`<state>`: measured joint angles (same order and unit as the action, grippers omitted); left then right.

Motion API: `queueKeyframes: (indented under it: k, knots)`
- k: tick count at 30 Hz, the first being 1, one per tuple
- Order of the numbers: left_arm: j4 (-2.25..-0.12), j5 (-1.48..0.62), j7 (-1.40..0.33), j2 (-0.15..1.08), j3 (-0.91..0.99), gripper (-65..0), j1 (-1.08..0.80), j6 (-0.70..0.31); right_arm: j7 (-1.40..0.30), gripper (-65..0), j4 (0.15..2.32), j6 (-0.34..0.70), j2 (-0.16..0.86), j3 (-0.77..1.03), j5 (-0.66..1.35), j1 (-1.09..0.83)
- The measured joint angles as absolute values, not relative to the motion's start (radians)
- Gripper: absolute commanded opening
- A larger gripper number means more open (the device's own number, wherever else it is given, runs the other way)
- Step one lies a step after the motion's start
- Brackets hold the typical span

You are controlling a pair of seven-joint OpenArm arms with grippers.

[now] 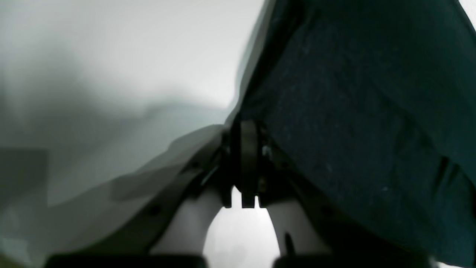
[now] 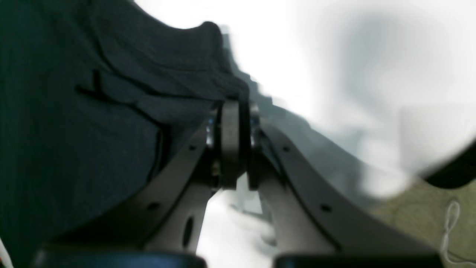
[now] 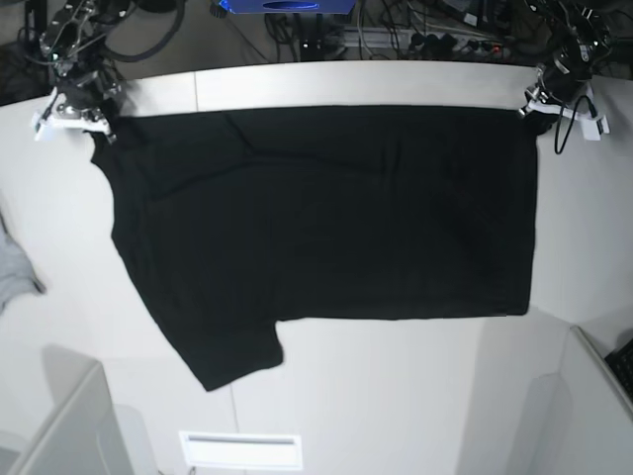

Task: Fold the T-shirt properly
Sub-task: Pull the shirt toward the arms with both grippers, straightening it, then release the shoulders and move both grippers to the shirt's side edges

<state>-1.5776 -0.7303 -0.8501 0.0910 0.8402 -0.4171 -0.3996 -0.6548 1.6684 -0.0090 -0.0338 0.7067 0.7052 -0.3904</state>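
The black T-shirt (image 3: 326, 208) hangs stretched between my two grippers above the white table, plain black side showing; one sleeve (image 3: 232, 351) droops at the lower left. My left gripper (image 3: 534, 111) is shut on the shirt's top right corner; in the left wrist view the jaws (image 1: 245, 149) pinch dark cloth (image 1: 353, 111). My right gripper (image 3: 99, 124) is shut on the top left corner; in the right wrist view the closed jaws (image 2: 232, 130) hold the cloth (image 2: 93, 111). No print shows.
A small grey cloth scrap (image 3: 15, 272) lies at the table's left edge. Cables and equipment (image 3: 396, 35) run behind the far edge. A white slotted plate (image 3: 240, 450) sits at the near edge. Table panels drop away at the lower corners.
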Motion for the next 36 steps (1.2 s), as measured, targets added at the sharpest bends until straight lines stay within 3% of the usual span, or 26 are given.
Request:
queueKeyframes:
  k: [36]
  knots:
    - [-1.643,-0.727,-0.853,0.092,0.840,-65.0,-0.544,-0.401,-0.639,-65.0,1.729,-0.007,-0.049,0.703,0.713,-0.544]
